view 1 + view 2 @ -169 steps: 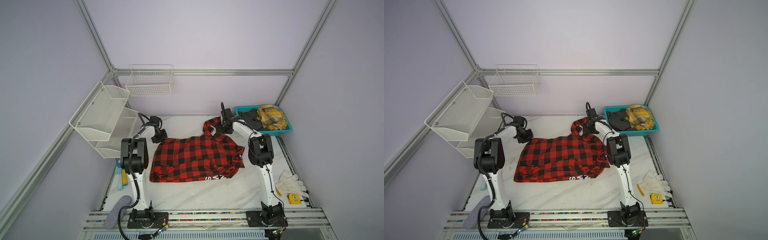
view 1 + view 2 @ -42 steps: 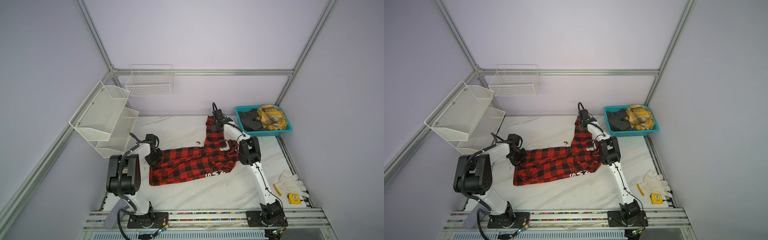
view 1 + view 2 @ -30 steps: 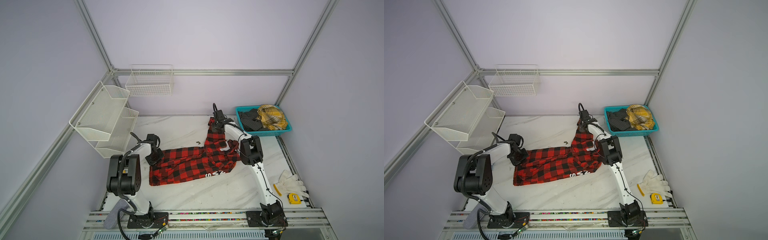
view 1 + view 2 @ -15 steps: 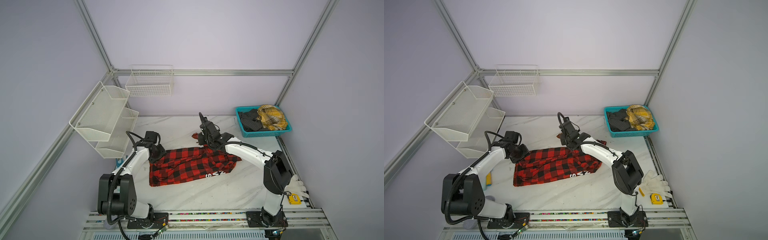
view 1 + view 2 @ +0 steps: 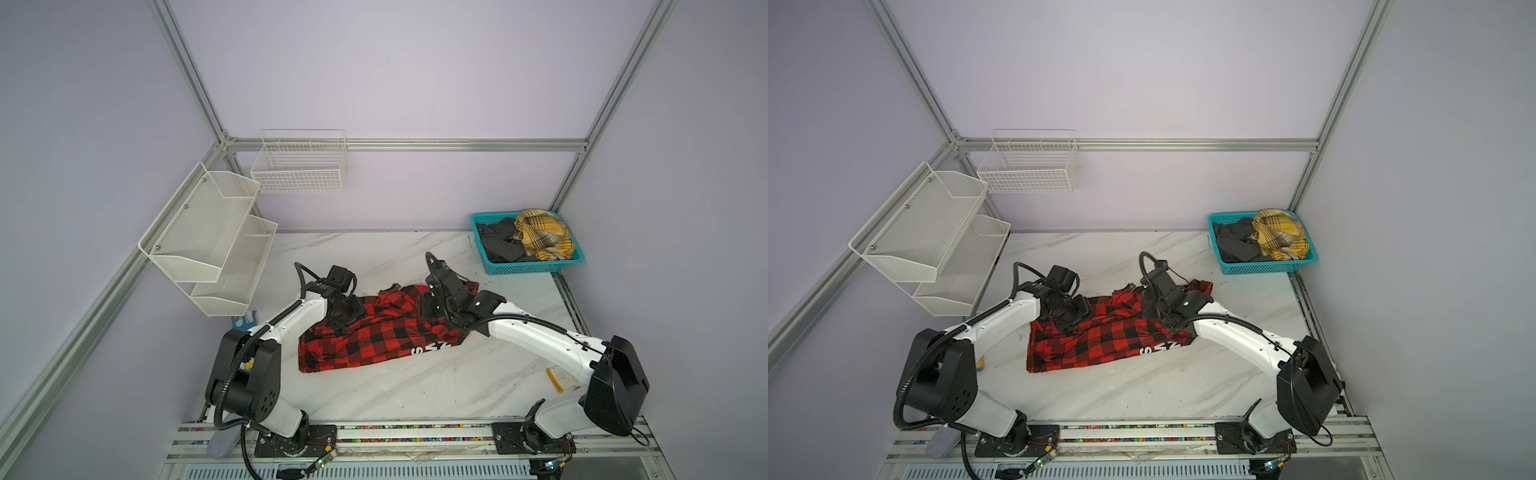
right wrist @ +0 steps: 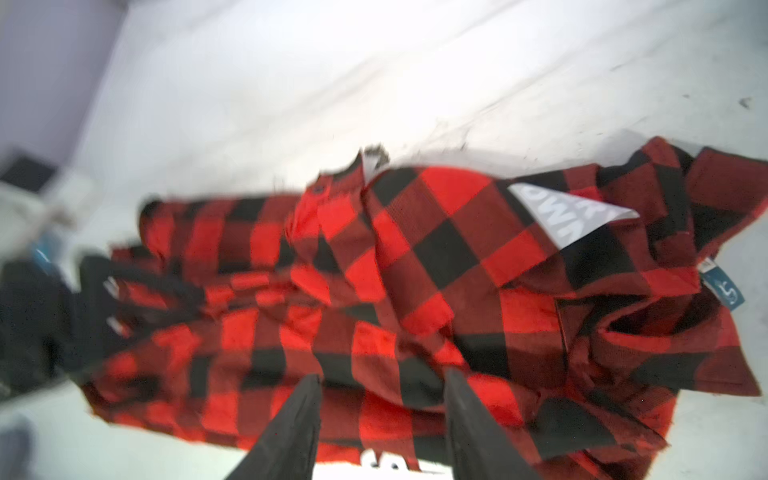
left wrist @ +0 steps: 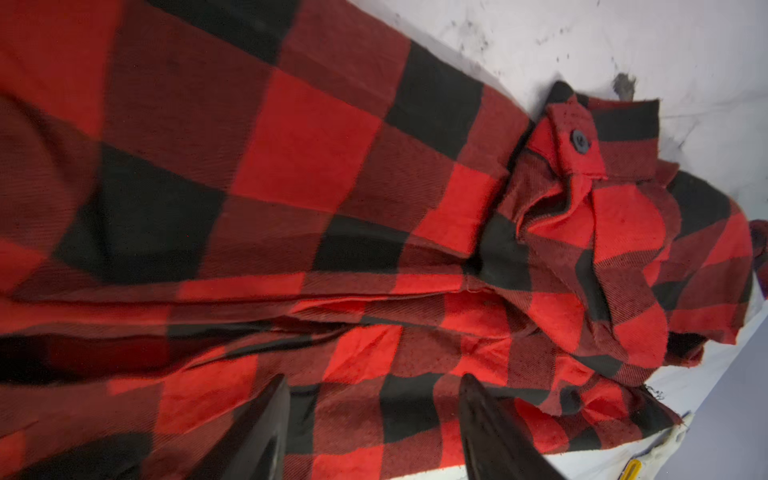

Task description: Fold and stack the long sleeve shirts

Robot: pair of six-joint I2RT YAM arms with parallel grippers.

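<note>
Red-and-black buffalo-check shirt (image 5: 376,338) lies bunched on white marble tabletop (image 5: 415,386). Left gripper (image 7: 374,378) reaches in low over its left part, right gripper (image 6: 382,374) high over its right. Jaws parted on both, gripping nothing.

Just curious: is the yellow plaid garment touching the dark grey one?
Touching. Both top views show the yellow plaid garment draped onto the dark grey garment.
</note>
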